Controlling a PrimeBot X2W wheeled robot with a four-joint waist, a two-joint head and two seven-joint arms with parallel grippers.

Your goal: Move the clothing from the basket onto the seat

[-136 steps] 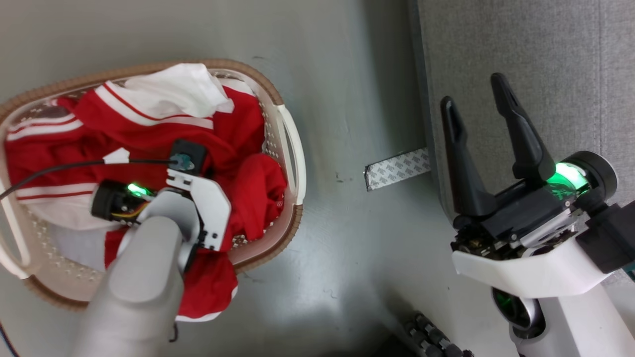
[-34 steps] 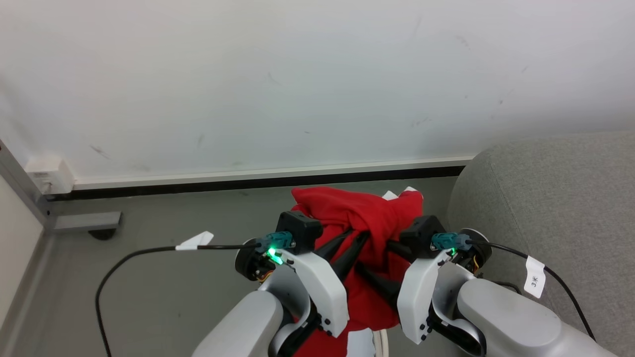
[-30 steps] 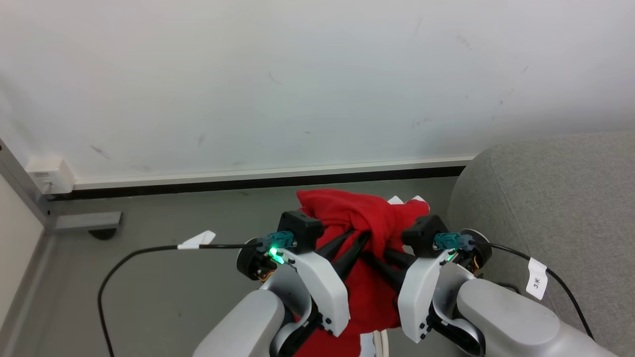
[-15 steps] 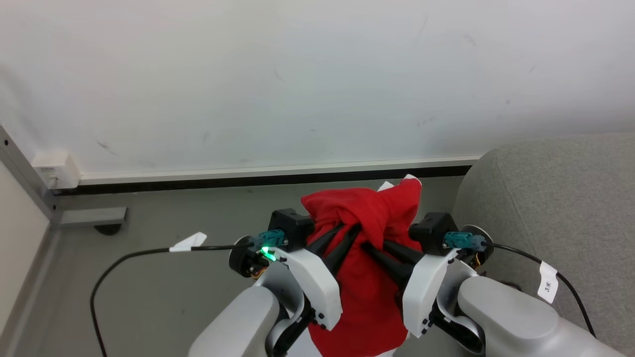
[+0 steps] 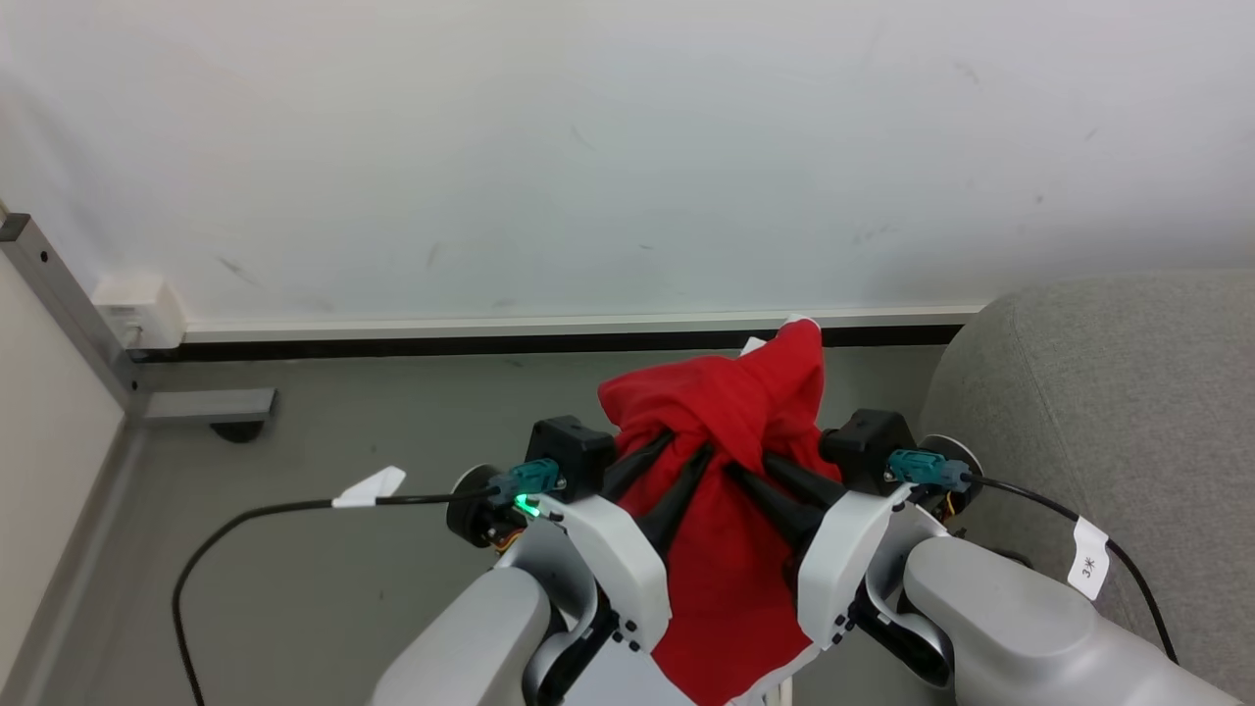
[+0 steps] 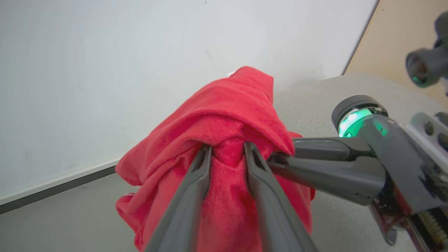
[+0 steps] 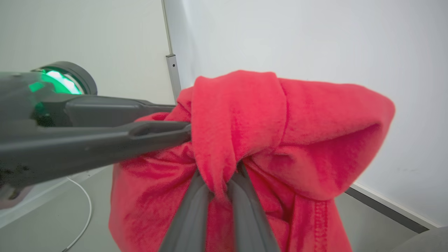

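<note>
Fingers (image 6: 194, 185) of the left gripper (image 5: 689, 444) are part open and opening, around a fold of the clothing (image 5: 730, 407). Right gripper (image 5: 750, 466) is tighter, its fingers (image 7: 190, 213) squeezed almost together on a bunched ridge of red cloth (both wrist views show cloth wedged between the tips). The two grips meet at practically one spot, tips angled toward each other, so the garment hangs as one bundle between the forearms, top flopped over, in the air above the floor (image 5: 392, 422)

Step, my read: lift is done, this is the carry. The seat (image 5: 1108, 392) is near the bundle on the robot's right, not under it yet. Next move needs a swing or waist turn to the right, high enough that the hanging tail clears the rounded sofa edge, then both grips let go together over the cushion

Room: bare grey floor, scuffed white wall (image 5: 588, 147) with a pale skirting strip (image 5: 490, 328) over a dark line, metal post (image 5: 64, 294) and small white box (image 5: 137, 309) at far left. Tagged black cable (image 5: 422, 499) trails off the left wrist
</note>
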